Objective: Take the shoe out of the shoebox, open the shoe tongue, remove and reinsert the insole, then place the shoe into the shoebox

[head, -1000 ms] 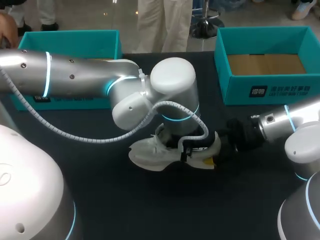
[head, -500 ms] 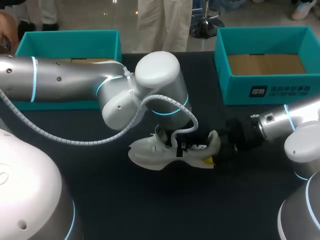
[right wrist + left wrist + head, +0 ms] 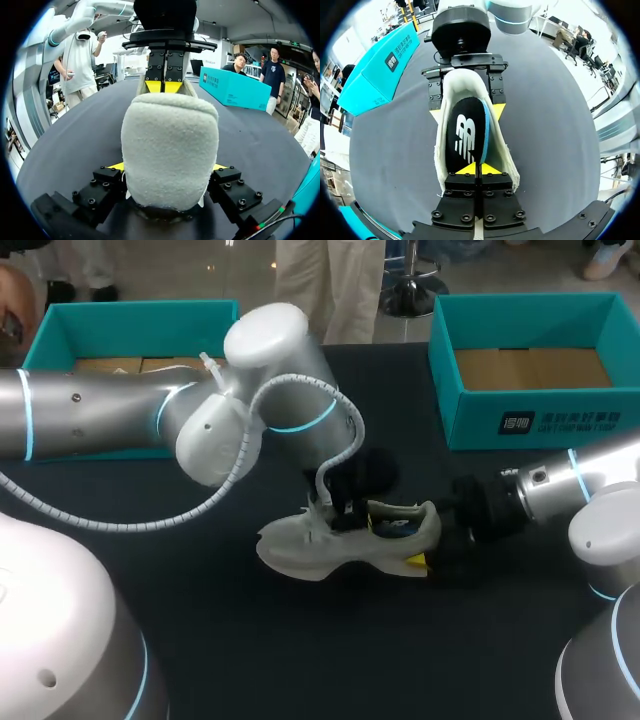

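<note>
A white shoe (image 3: pixel 300 550) lies on the dark table with its toe toward my left side. My right gripper (image 3: pixel 440 540) holds it by the padded heel (image 3: pixel 170 145); the fingers stand wide, one on each side of the heel. My left gripper (image 3: pixel 350 512) hangs over the shoe's opening with its yellow tips pressed together (image 3: pixel 478 169) on the front end of the black insole (image 3: pixel 465 137). The insole, blue along one edge, is tilted up inside the shoe. In the right wrist view the left gripper (image 3: pixel 165 86) shows just beyond the heel.
An open teal shoebox (image 3: pixel 470 410) with a brown cardboard floor stands at the back right. A second teal box (image 3: pixel 140 315) stands at the back left, behind my left arm. Bare dark table lies in front of the shoe.
My left arm has lifted and swung back toward the far left, raising its gripper off the shoe's opening; the insole's edge now shows. The right arm and shoe have stayed put.
</note>
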You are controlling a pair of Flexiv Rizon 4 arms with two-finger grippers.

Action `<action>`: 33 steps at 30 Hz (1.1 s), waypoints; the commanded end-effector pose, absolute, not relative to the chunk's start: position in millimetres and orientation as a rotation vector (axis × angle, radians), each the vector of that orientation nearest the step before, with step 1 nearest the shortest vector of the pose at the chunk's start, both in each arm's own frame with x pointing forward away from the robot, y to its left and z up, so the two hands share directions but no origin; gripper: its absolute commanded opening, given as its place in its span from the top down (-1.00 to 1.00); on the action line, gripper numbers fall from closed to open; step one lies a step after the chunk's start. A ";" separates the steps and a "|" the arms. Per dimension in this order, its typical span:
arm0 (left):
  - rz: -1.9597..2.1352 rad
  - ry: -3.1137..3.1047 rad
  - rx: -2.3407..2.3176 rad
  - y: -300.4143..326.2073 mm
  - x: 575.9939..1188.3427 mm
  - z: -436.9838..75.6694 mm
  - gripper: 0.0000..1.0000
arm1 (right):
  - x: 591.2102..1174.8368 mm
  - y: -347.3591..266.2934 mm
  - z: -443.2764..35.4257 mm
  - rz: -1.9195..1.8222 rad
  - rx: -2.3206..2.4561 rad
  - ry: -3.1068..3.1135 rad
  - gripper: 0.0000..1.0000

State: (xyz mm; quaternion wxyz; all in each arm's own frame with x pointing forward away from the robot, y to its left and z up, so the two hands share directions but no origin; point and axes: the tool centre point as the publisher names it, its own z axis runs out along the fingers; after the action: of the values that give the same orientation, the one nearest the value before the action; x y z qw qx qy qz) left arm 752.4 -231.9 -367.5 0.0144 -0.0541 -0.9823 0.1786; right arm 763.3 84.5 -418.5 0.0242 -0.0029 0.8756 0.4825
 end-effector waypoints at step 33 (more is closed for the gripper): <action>0.852 -2.748 -0.249 -244.1 750.5 -340.7 1.00 | 762.8 85.3 -419.4 1.486 -0.008 2.712 1.00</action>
State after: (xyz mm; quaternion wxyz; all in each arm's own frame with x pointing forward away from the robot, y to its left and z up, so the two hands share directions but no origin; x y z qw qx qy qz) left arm 749.4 -246.0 -340.6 0.1259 -0.0864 -0.9436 0.2937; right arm 763.0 83.4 -418.6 0.0241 -0.0028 0.8757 0.4823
